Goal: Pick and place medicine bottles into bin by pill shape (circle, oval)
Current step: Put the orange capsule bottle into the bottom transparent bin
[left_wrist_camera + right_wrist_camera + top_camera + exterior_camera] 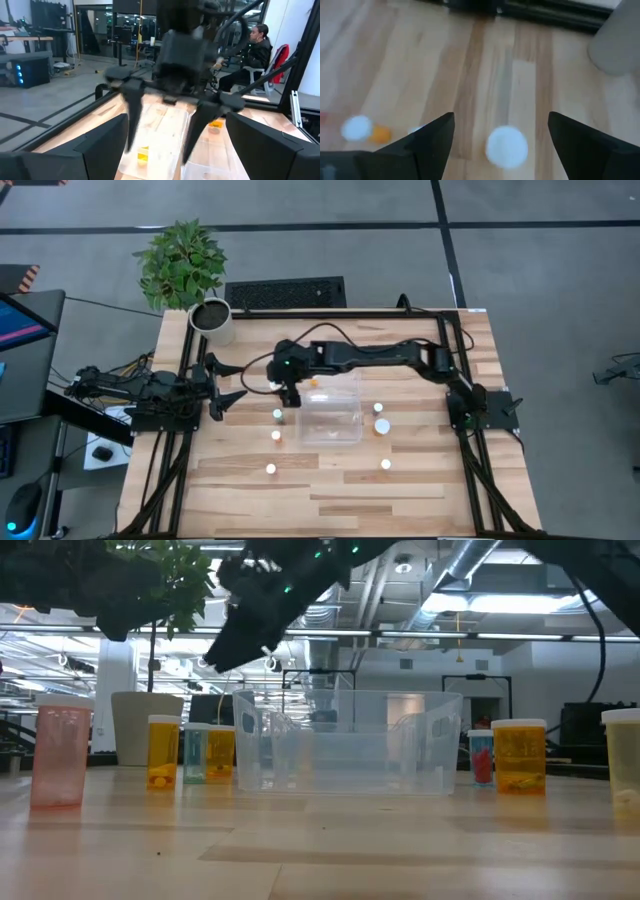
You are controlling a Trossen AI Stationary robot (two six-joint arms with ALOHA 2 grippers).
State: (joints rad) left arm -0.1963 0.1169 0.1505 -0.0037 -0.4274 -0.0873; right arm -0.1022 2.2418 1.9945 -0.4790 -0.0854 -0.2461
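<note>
The right tool (pixel 291 394), fingers spread and empty, hangs over a bottle (pixel 506 145) standing on the desk (pixel 420 490) left of the bin (pixel 335 418). Descending off-centre could topple it (narrow base). The left tool (pixel 222 386) waits open, empty.

An open lab or workshop hall: exposed ceiling ducts (pixel 470 565), glass partitions (pixel 100 30), a seated person (pixel 252 52).
</note>
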